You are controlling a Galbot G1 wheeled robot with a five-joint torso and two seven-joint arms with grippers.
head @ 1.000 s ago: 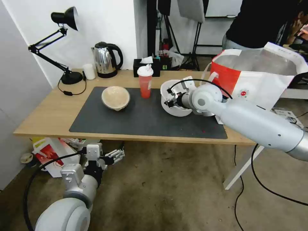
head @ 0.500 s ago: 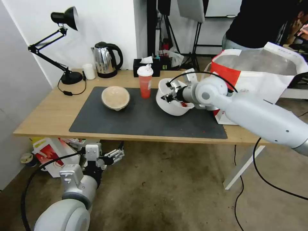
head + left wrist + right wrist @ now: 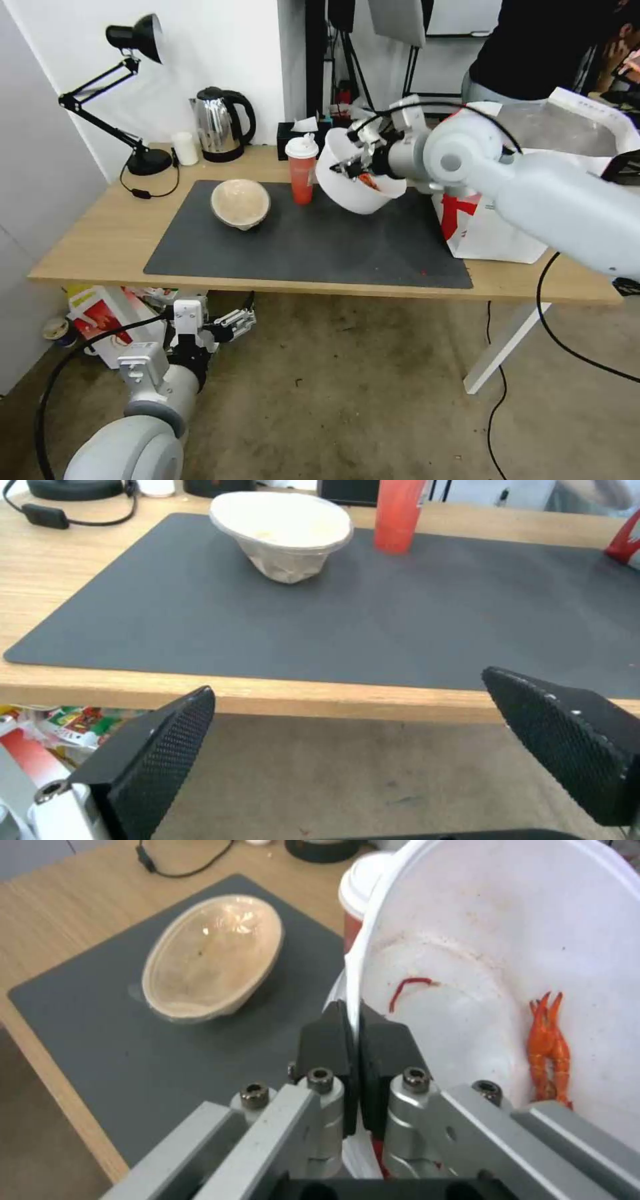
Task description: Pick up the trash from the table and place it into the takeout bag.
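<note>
Clamping only the thin rim, the right end effector holds the white bowl tilted above the tabletop; red scraps could spill short of the takeout bag. Left end effector idle, spread apart.

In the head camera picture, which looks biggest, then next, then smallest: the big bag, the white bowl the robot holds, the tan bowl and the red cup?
1. takeout bag
2. white bowl, held up by the right gripper
3. tan bowl
4. red cup

The last two look close: the cup is taller, the bowl wider.
</note>
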